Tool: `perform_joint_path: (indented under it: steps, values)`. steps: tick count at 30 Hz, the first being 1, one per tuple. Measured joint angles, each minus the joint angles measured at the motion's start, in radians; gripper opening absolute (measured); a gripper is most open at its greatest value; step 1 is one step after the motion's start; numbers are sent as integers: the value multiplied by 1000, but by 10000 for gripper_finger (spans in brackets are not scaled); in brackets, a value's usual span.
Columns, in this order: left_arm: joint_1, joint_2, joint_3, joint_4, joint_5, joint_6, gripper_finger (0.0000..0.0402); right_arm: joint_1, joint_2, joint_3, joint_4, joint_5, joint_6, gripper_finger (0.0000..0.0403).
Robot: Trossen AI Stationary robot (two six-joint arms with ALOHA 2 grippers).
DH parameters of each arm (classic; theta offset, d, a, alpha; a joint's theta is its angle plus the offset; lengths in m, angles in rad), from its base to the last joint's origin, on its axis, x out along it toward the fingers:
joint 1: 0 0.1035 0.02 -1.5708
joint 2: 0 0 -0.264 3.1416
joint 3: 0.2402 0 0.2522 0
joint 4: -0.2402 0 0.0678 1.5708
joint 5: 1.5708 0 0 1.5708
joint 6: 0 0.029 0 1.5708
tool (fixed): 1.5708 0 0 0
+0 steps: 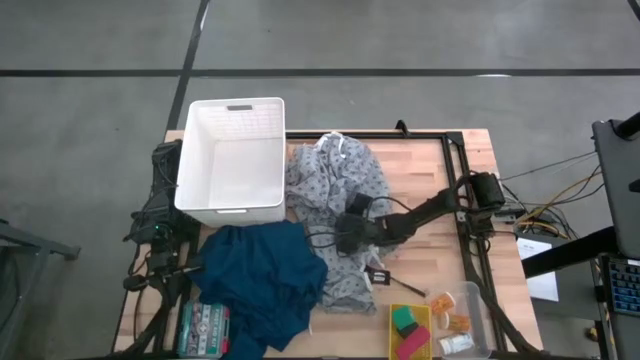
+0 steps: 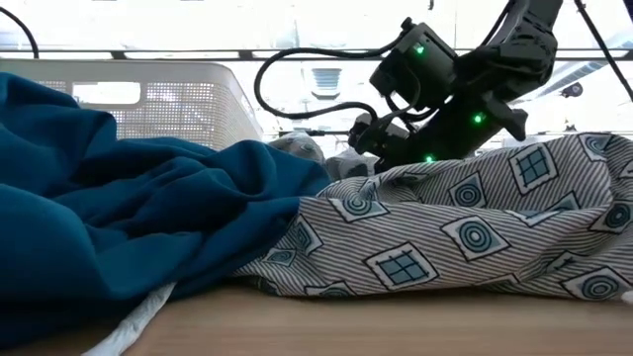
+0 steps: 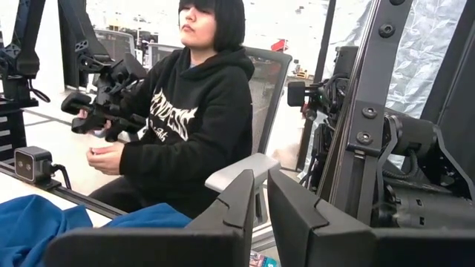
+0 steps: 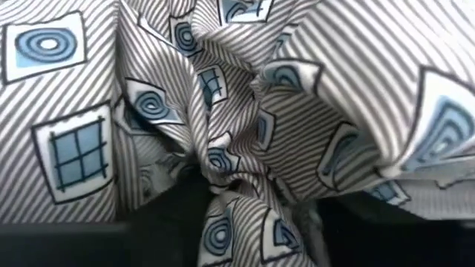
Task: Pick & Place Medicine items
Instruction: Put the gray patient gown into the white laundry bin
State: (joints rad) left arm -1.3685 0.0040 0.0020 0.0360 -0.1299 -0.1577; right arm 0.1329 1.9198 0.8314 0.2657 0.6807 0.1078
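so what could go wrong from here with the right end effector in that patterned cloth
The right end effector has a fold of the patterned cloth bunched between its fingers. The grip may catch only a thin fold and slip. Lifting could also drag the adjoining blue cloth, or sweep cloth toward the small tray holding the orange pieces.

Light wooden table [image 1: 430, 170] with laundry, a basket and small items

On the butcher-block top lie a white perforated plastic basket [image 1: 232, 155] at the far left, a crumpled grey patterned cloth [image 1: 335, 180] beside it in the middle, and a dark blue cloth [image 1: 260, 280] in front of the basket; at the near edge sit a flat green-and-white box [image 1: 203, 328], green and pink blocks [image 1: 410, 332], and a clear tray [image 1: 478, 300] holding tiny orange pieces [image 1: 458, 323] and a small white carton [image 1: 456, 345].
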Motion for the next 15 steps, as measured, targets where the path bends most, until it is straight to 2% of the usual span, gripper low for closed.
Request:
perform_joint_path:
  steps: [7,9,15]
  values:
    - [0,0,0,0,0,0,47,0,-13,0,-19,0,-3,29]
    - [0,0,0,0,0,0,47,0,-13,0,-23,0,-3,17]
    - [0,0,0,0,0,0,47,0,-19,-1,-24,0,-4,14]
